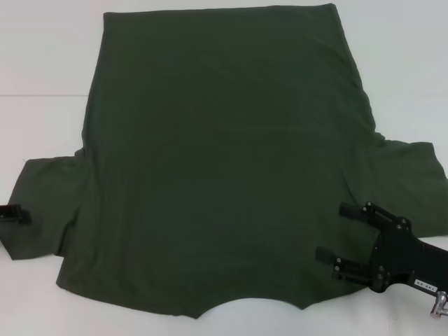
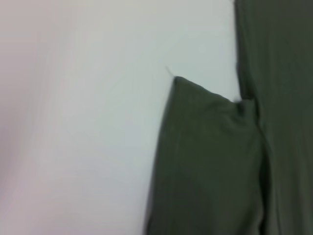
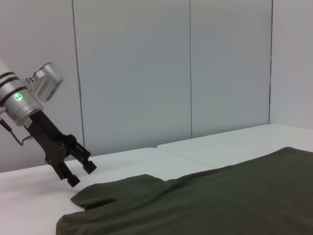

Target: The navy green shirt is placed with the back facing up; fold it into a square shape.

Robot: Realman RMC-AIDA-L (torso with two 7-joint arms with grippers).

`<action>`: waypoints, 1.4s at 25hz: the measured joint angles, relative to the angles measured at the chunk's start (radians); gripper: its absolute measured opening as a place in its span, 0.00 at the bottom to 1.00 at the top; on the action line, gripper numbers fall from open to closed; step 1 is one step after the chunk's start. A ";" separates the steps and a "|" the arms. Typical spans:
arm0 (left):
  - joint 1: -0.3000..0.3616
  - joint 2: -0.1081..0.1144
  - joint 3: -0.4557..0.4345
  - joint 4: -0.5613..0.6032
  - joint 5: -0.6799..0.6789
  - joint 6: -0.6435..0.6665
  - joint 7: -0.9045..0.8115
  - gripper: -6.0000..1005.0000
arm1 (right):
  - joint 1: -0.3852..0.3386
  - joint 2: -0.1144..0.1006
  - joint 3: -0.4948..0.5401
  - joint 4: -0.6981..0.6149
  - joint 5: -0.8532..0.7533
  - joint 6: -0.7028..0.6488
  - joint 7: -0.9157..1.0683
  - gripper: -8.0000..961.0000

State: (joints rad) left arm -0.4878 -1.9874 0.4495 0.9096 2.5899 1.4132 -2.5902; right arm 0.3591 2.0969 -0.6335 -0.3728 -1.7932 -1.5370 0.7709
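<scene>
The navy green shirt (image 1: 224, 161) lies spread flat on the white table (image 1: 42, 84), its neck cutout at the near edge and a sleeve out to each side. My right gripper (image 1: 332, 232) is open over the shirt's near right shoulder, with nothing between its fingers. My left gripper (image 1: 14, 213) shows only at the far left edge, beside the left sleeve. The right wrist view shows that left gripper (image 3: 78, 171) open, tilted down just above the sleeve's tip (image 3: 98, 193). In the left wrist view the left sleeve (image 2: 210, 161) lies flat on the table.
A seam (image 1: 35, 95) between two tabletops crosses the table behind the left sleeve. Grey wall panels (image 3: 146, 73) stand beyond the table. Bare white table (image 2: 83, 122) lies to the left of the shirt.
</scene>
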 joint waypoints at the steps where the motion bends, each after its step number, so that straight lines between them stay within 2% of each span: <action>1: 0.000 0.003 0.000 -0.013 0.001 -0.012 0.001 0.92 | 0.000 0.000 0.000 0.000 0.000 0.000 0.000 0.97; 4: -0.003 0.012 0.000 -0.055 0.003 -0.049 0.004 0.92 | 0.000 0.000 0.000 0.000 0.000 0.000 0.000 0.97; 11: -0.013 0.018 0.000 -0.098 0.003 -0.083 0.011 0.92 | 0.002 0.000 0.000 0.000 0.000 0.000 0.001 0.97; 25: -0.019 0.019 0.000 -0.110 0.003 -0.091 0.013 0.92 | 0.006 0.000 0.000 0.000 0.000 0.001 0.002 0.97; 35: -0.022 0.011 0.000 -0.110 -0.001 -0.093 0.015 0.92 | 0.009 0.000 0.000 0.000 0.000 0.004 0.002 0.97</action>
State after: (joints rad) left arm -0.5096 -1.9764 0.4495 0.7992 2.5890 1.3203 -2.5748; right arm 0.3686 2.0969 -0.6334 -0.3728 -1.7932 -1.5332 0.7732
